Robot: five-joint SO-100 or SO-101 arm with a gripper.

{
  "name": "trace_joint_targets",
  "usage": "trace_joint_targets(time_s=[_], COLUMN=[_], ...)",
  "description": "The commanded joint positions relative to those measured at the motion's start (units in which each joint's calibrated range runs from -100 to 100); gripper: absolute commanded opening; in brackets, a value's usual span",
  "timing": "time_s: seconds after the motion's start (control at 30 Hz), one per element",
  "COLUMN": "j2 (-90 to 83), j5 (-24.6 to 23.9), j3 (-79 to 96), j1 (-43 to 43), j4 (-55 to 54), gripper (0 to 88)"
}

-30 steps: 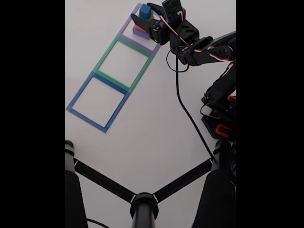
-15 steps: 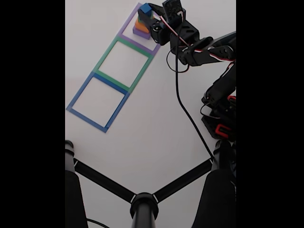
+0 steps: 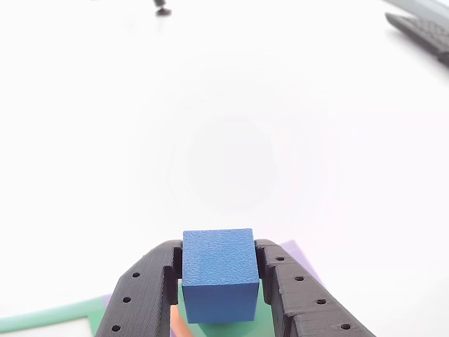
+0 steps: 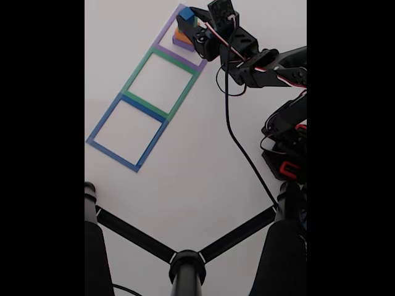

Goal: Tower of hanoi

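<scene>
Your claw [image 3: 219, 281] moved up-left in the fixed view and clamped the blue cube [image 3: 218, 274] atop the stack.

White table [image 4: 203, 160]. Three tape squares in diagonal row: blue outline [image 4: 126, 132], green outline [image 4: 162, 83], purple outline [image 4: 168, 34]. Black tripod legs [image 4: 185, 259] at bottom edge.

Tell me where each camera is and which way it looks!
Other view: rides low on the arm, looking forward between the end effector fingers at the blue cube they flank.
Fixed view: high above the table, looking down on the whole arm, the tape squares and a black stand.
Shared: both show the blue cube atop the stack, with the end effector around it.
</scene>
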Motion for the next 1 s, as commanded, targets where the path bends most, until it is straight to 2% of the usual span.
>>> trace_joint_targets(time_s=[0.0,0.17,0.63,0.83,0.97], j2=[-8.0,-12.9,-21.4,-21.6,-21.7], j5=[0.2,0.2,0.2,0.2,0.2], j3=[-6.0,-17.3,-64.9,-82.2,-90.5], j1=[-0.5,-0.5,-5.0,-8.7,-11.6], j4=[10.7,30.2,100.0,119.8,128.2], gripper=[2.1,2.1,1.9,1.6,1.5])
